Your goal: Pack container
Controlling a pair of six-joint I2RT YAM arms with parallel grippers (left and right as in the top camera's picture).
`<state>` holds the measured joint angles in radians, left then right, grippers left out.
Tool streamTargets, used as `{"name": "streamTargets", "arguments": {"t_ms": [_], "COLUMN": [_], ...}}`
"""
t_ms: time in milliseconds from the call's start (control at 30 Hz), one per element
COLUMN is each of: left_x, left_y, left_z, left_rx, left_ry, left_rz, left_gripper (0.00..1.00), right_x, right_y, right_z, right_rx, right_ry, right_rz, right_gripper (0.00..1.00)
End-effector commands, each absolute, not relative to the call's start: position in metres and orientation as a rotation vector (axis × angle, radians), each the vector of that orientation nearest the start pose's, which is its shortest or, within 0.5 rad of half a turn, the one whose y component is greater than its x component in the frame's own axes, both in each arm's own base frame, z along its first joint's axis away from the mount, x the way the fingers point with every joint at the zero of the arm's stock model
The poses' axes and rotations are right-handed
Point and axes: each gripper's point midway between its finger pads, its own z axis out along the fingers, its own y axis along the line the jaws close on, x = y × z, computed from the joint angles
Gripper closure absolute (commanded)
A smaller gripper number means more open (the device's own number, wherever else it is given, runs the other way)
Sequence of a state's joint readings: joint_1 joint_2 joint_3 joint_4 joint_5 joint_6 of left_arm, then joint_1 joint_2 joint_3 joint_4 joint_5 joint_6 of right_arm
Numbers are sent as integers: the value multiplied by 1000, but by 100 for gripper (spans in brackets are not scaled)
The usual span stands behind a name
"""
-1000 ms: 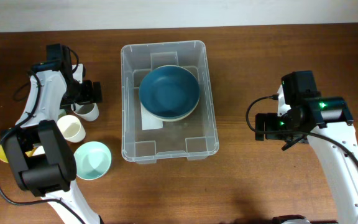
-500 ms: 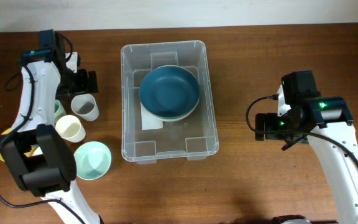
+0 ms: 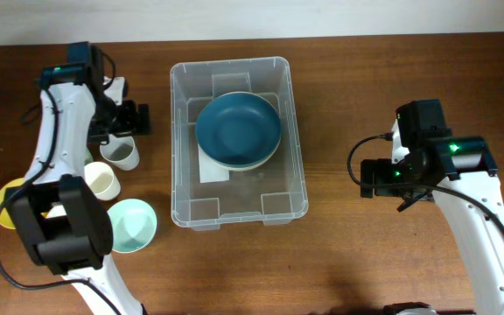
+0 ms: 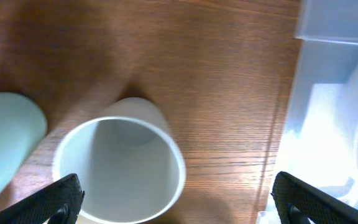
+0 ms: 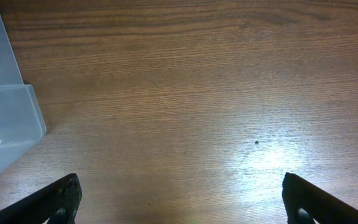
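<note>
The wooden table [image 3: 348, 79] carries the container [image 3: 175, 140], which lies just beside the left gripper [image 3: 128, 119] on its inner side and well off the right gripper [image 3: 370, 179], holding only a blue bowl [image 3: 238, 131] over a white label [image 3: 214, 171]. The left arm has swung in the last second: it drew back from the cups toward the far edge of the table, and it now sits slightly closer to the container. Its fingers [image 4: 64, 199] are spread to their widest with nothing between the pads. The right arm has not moved, its jaws just as wide and empty above bare wood, with a corner of the container [image 5: 5, 118] beyond one finger. In the left wrist view the white cup [image 4: 120, 168] stands upright between the fingers, nearer the finger away from the container, and a pale green cup [image 4: 8, 137] lies past that same finger. From overhead the white cup [image 3: 121, 155], a cream cup [image 3: 101, 182] and a mint bowl [image 3: 131, 224] have not shifted. Packing looks barely begun, and the shuffle reads as the left gripper lining up on the white cup, not carrying anything.
</note>
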<state>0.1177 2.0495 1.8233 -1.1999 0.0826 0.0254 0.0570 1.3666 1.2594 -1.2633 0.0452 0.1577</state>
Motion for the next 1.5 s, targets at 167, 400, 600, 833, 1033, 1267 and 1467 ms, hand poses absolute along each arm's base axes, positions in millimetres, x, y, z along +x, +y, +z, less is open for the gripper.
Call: {"name": "streamTargets", "arguments": {"t_ms": [167, 400, 600, 833, 1033, 1267, 1467], "left_x": [426, 424, 428, 429, 434, 451, 438], "left_y": [32, 34, 36, 37, 35, 12, -35], "left_z": [71, 46, 47, 47, 72, 167, 248], "left_rx": [-106, -111, -110, -108, -90, -1, 151], "left_ry": [3084, 3144, 3126, 3122, 3107, 2962, 2819], "left_rz": [-93, -76, -68, -50, -25, -18, -37], "left_gripper": [1, 11, 51, 86, 99, 99, 99], "right_x": [263, 261, 261, 261, 265, 268, 278], "right_y": [6, 7, 7, 7, 7, 7, -31], "right_z": [168, 168, 168, 168, 169, 169, 189], "right_rx": [150, 150, 150, 150, 151, 150, 401], "right_ry": [2922, 2929, 2928, 2928, 2910, 2901, 2805], "right_rz": [-57, -55, -55, -56, -53, -52, -126], "right_gripper": [1, 1, 1, 1, 1, 1, 0]}}
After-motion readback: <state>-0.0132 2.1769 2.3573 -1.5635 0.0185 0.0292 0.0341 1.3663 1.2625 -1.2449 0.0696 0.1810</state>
